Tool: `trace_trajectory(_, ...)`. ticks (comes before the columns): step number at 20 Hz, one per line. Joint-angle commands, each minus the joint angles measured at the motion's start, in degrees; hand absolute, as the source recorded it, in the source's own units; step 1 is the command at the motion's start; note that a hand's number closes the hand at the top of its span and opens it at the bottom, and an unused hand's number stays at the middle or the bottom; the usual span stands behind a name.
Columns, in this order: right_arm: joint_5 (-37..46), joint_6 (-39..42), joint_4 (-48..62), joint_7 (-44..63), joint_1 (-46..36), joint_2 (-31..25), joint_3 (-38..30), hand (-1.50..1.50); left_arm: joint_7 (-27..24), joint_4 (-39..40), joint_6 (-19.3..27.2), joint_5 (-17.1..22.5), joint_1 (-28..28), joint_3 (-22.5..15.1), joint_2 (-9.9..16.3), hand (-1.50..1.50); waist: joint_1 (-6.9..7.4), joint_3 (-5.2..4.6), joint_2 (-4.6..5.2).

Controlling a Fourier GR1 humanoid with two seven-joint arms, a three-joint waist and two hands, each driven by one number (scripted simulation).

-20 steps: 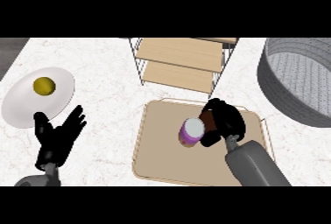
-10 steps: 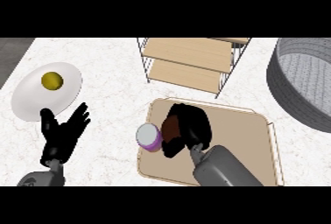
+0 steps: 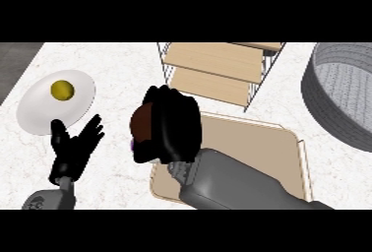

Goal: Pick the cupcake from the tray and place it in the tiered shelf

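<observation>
My right hand is curled round the cupcake, whose brown top shows at the hand's left side. The hand and cupcake hang over the left edge of the tan tray, just in front of the tiered shelf. The shelf has wooden boards in a thin wire frame and stands at the back middle of the counter. My left hand rests open at the lower left, fingers up.
A white plate with a small yellow fruit lies at the left, just beyond my left hand. A large grey basket fills the right edge. Marbled counter lies between the plate and the shelf.
My right hand has lifted the cupcake off the tray and carried it left and up toward the shelf. The view has shifted. The left hand stays still.
</observation>
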Motion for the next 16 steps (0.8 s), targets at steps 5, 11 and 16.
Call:
trace_trajectory(5,3.40,2.59,-1.26,20.96,-18.10,0.61,-5.41,1.50,-1.25,0.28,0.49,-0.32,1.54,0.30,-0.50,0.00,-0.95,-0.08,-0.36)
trace_trajectory(11,3.20,9.50,3.67,18.95,-28.03,0.61,-16.95,1.50,-1.02,0.23,-1.50,1.60,1.51,2.30,1.29,0.00,-2.31,-0.03,-0.11)
trace_trajectory(16,4.44,10.13,9.80,17.15,-33.64,0.52,-24.98,1.50,0.10,-1.22,-0.32,0.49,2.53,1.52,0.92,0.00,-2.23,0.02,0.03)
